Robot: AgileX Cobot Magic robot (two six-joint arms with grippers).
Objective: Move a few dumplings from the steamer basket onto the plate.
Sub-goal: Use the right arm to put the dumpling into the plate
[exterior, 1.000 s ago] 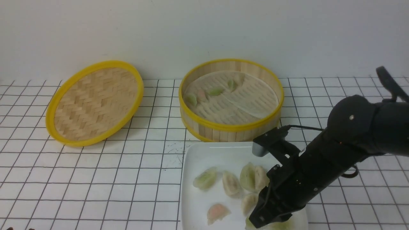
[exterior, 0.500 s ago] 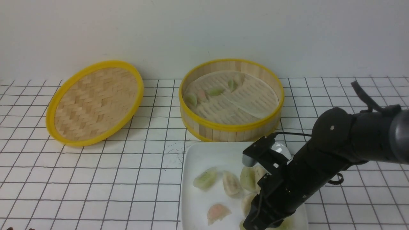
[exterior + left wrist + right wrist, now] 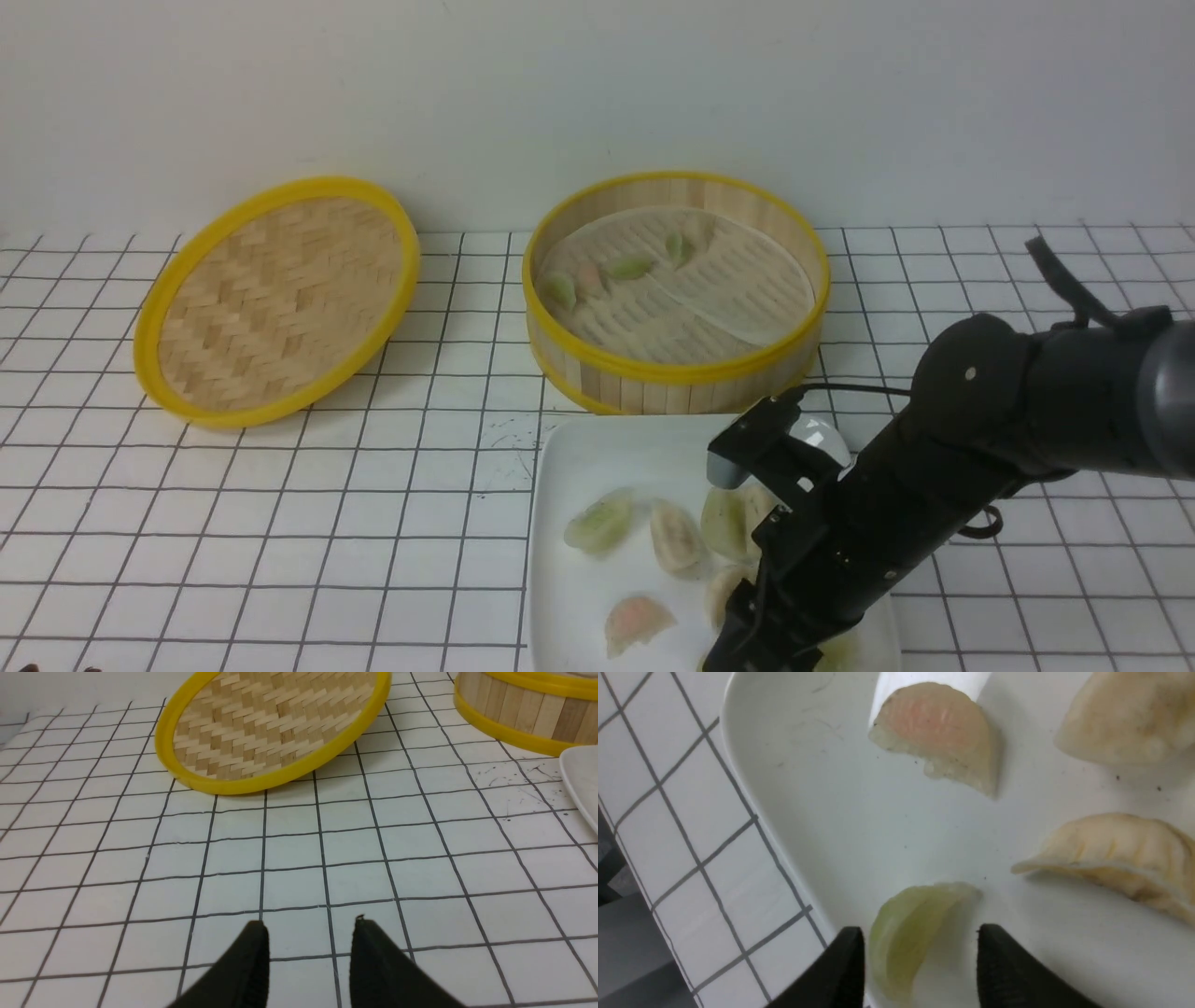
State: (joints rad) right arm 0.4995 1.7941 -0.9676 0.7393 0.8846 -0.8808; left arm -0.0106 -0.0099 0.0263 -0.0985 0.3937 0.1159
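Two black fingers [image 3: 840, 970] of the right gripper [image 3: 920, 970] stand apart with a pale green dumpling [image 3: 910, 933] lying on the white plate [image 3: 794, 788] between them, close to one finger and clear of the other, though whether it touches that finger is hard to tell; in the front view the arm hides these fingertips and that dumpling. Beyond the fingertips lie a pinkish dumpling [image 3: 941, 737] and two beige dumplings [image 3: 1115, 858], both cut off by the frame. Left gripper [image 3: 308, 956] fingers are parted over bare grid cloth [image 3: 299, 858], holding nothing, with the woven lid [image 3: 271, 723] and steamer basket [image 3: 523, 709] well ahead.
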